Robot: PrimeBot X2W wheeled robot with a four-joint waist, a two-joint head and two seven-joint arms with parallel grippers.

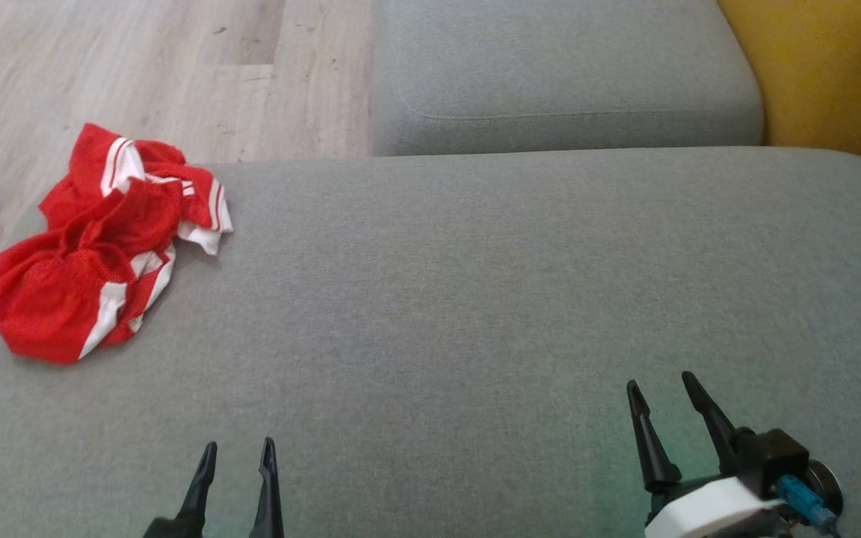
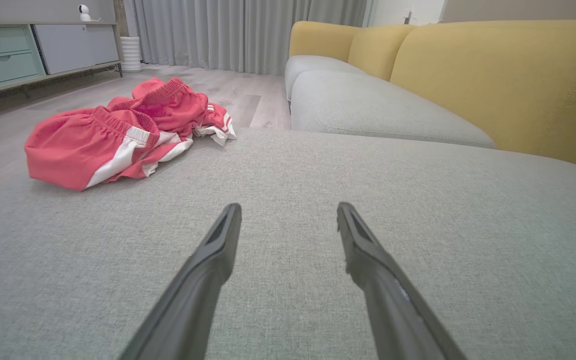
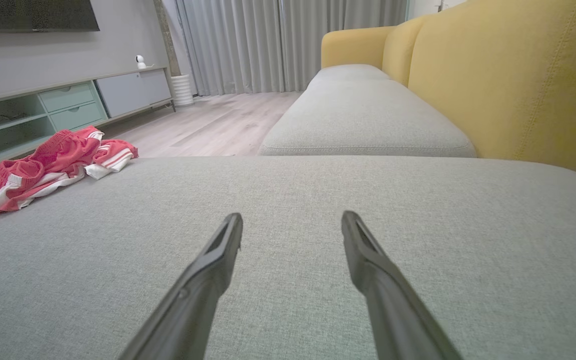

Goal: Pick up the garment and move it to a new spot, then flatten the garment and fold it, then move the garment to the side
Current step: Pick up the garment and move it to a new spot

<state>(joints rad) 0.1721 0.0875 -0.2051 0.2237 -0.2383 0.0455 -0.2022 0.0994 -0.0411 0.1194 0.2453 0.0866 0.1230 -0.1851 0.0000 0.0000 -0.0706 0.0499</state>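
With left tool [image 1: 240, 444] and right tool [image 1: 660, 379] spread empty, a careless reach could shove the edge-hugging garment [image 1: 94, 246] off the cushion [image 1: 475, 299].

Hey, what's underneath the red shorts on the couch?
The red shorts lie crumpled on the grey seat cushion, at its far left corner. The cloth covers whatever is directly beneath, so I cannot tell whether anything else is under them.

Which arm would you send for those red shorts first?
The left, probably. The red shorts lie crumpled at the left edge of the cushion, closer to the open left claw than to the right claw, also open.
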